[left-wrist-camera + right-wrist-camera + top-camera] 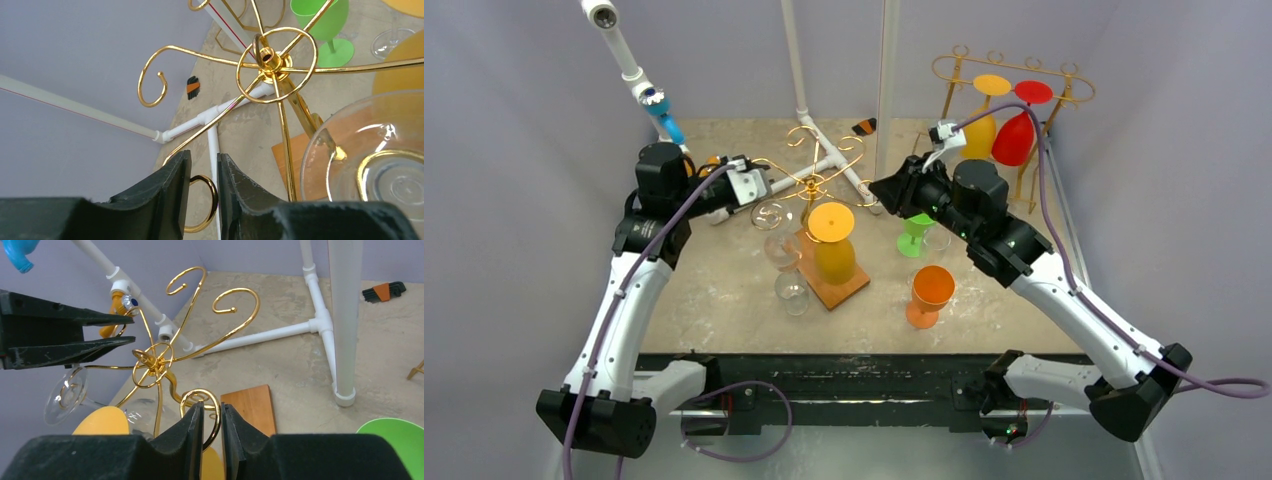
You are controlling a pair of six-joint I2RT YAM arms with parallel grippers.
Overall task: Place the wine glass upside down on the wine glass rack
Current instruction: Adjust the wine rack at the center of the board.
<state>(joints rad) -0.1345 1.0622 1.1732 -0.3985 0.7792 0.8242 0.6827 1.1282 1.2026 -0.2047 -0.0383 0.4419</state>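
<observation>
The gold wire rack (816, 182) stands on a wooden base (852, 288) at mid-table. A clear wine glass (771, 213) hangs upside down from a left arm of the rack; it also shows in the left wrist view (370, 150) and the right wrist view (67, 392). A yellow glass (833, 245) hangs at the front. My left gripper (762, 186) is slightly open around a curled arm tip (212, 200) on the rack's left. My right gripper (876, 188) is slightly open around a curled tip (202, 396) on its right.
A pinkish glass (782, 250) and a clear glass (792, 293) sit left of the base. A green glass (914, 235) and an orange glass (931, 293) stand to the right. A second rack (1014, 75) with yellow and red glasses stands back right. White pipes (824, 140) run behind.
</observation>
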